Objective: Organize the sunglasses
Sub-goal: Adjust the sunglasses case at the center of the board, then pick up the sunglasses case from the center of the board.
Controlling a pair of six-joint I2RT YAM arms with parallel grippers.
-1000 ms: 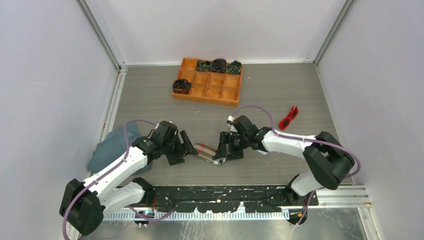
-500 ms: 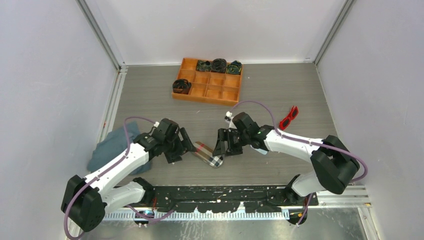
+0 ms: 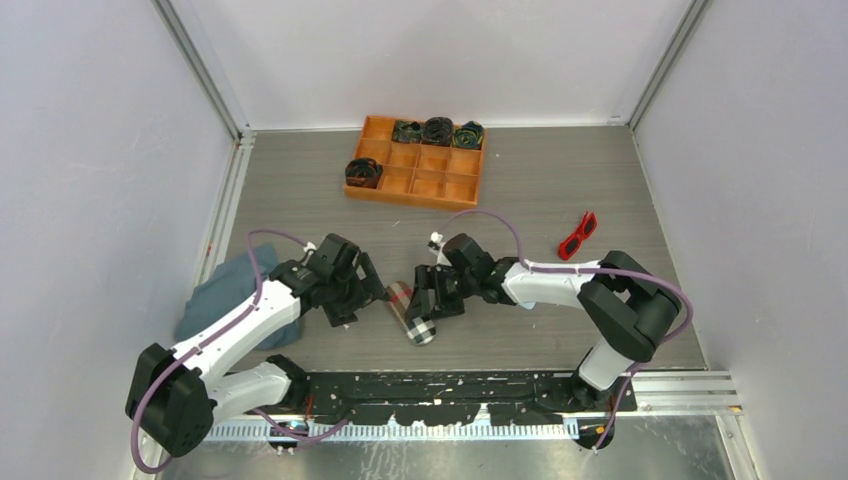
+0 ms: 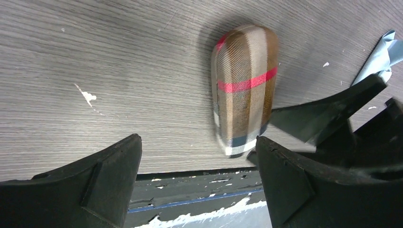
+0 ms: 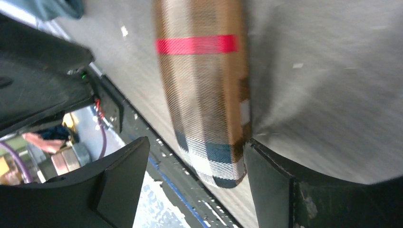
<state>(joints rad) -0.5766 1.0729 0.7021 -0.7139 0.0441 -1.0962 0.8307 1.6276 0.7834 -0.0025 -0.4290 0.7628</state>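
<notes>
Ok, plaid case (image 3: 412, 313) lies flat on the counter (image 3: 560, 170), near edge, btwn the two arms. The left jaws are spread wide, holding nothing; case sits just ahead of them, not btwn the tips. The right jaws are spread too, straddling the case's near end. One finger (image 5: 309, 190) touches its side, the other's clear, so no pinch. The red sunglasses (image 3: 577, 235) lie over on the counter's right side, beyond the right arm (image 3: 560, 285), well apart from both jaws, nothing touching them. Far side: orange tray (image 3: 415, 201) w/ dark coiled things (image 3: 363, 172) in a few compartments. Grey-blue cloth (image 3: 225, 290) by the left wall, beside the left arm (image 3: 250, 325). Bit of light blue cloth (image 4: 382, 50) shows near the case, left wrist view.
</notes>
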